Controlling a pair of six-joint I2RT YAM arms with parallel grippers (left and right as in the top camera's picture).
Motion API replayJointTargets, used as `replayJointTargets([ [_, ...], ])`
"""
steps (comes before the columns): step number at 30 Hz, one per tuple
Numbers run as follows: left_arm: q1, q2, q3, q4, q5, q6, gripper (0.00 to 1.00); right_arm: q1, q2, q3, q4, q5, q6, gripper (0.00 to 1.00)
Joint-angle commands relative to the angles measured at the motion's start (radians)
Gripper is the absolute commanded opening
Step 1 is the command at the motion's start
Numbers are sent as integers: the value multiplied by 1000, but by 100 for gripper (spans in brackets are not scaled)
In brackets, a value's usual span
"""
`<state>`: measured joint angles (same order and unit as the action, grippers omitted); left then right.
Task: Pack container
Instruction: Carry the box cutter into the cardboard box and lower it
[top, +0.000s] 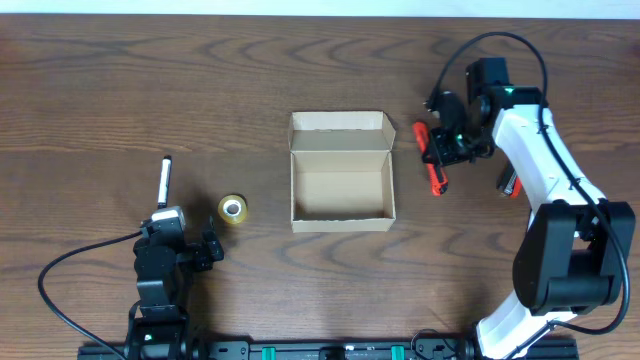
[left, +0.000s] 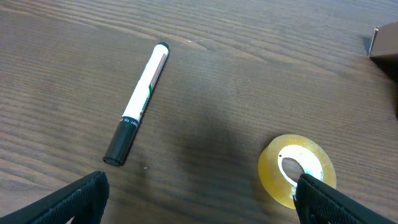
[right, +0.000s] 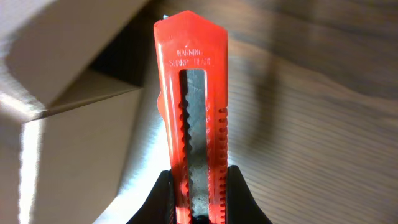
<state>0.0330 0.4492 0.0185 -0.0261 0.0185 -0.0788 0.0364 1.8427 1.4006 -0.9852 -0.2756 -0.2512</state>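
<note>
The right claw (top: 437, 160) is closed narrow on a red utility knife (top: 432, 165), gripping it near one end so that the body projects forward between the fingers in the right wrist view (right: 193, 93); the container (top: 340, 185) lies directly to this claw's left, its right wall just beside the knife; the knife's long axis runs roughly parallel to that wall, from far to near across the surface (top: 120, 80); the coming move therefore appears to call for a short leftward carry over the wall, with clearance above the rim; how high the knife hangs cannot be told. The right arm is clearly the nearer to the container; the left claw (left: 202, 202) stands wide and holds nothing, well apart from the container, with a roll of tape (left: 297, 169) just ahead of one finger and a marker (left: 138, 102) beyond. The container is a plain tan cardboard box, open, its interior bare; the flap lid (top: 340, 132) stands folded back along the far edge; its sides are unmarked.
</note>
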Motion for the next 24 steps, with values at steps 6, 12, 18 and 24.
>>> replayJointTargets([
  [6, 6, 0, -14, -49, 1, -4, 95, 73, -122, 7, -36, -155, -237, 1],
  [12, 6, 0, -14, -49, 0, -4, 95, 154, -203, 7, -53, -167, -379, 1],
  [18, 6, 0, -13, -49, 0, -4, 95, 285, -223, 7, -130, -181, -705, 1],
  [24, 6, 0, -14, -49, 0, -4, 95, 401, -221, 7, -143, -121, -880, 1],
])
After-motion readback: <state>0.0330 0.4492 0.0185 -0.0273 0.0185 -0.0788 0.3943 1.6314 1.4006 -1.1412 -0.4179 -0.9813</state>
